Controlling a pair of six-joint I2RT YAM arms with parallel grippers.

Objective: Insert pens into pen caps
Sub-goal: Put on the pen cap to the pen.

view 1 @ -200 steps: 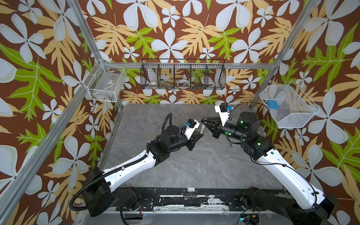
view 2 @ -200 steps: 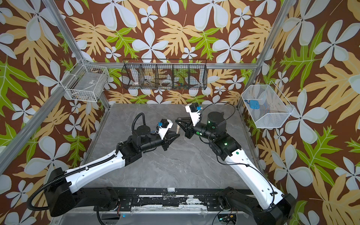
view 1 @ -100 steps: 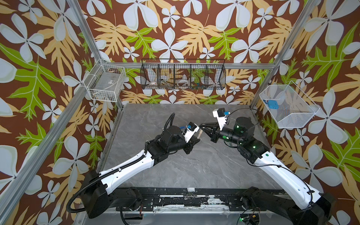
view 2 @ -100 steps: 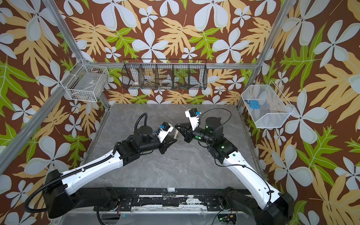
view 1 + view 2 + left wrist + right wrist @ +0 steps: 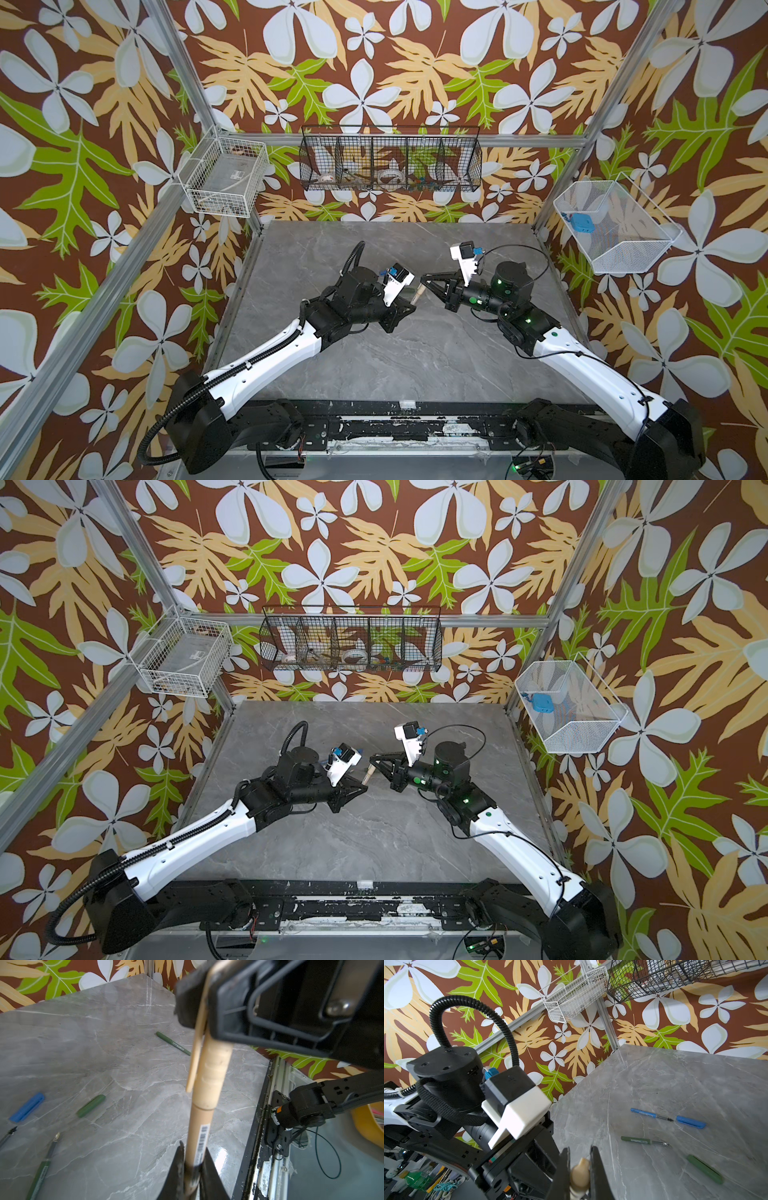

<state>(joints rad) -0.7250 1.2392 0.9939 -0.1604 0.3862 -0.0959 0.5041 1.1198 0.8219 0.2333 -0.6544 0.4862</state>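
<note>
My left gripper [image 5: 193, 1153] is shut on the lower barrel of the tan pen [image 5: 199, 1126]. The pen's upper end sits inside the tan pen cap [image 5: 212, 1072]. My right gripper [image 5: 579, 1153] is shut on that cap [image 5: 580, 1174]. In both top views the two grippers meet tip to tip above the table's middle, with the tan pen [image 5: 417, 294] [image 5: 368, 776] between them. On the table lie a blue pen [image 5: 651, 1114], a blue cap [image 5: 691, 1122], a green pen [image 5: 643, 1140] and a green cap [image 5: 705, 1168]. Another green pen [image 5: 173, 1043] lies farther off.
The grey marble table [image 5: 395, 365] is walled in on three sides. A white wire basket [image 5: 226, 176], a black wire basket [image 5: 390, 164] and a white mesh basket [image 5: 615, 226] hang on the walls above it. A black rail [image 5: 395, 424] runs along the front edge.
Both grippers have come down together over the table's middle. The gap between them is still there and the tan pen still bridges it.
</note>
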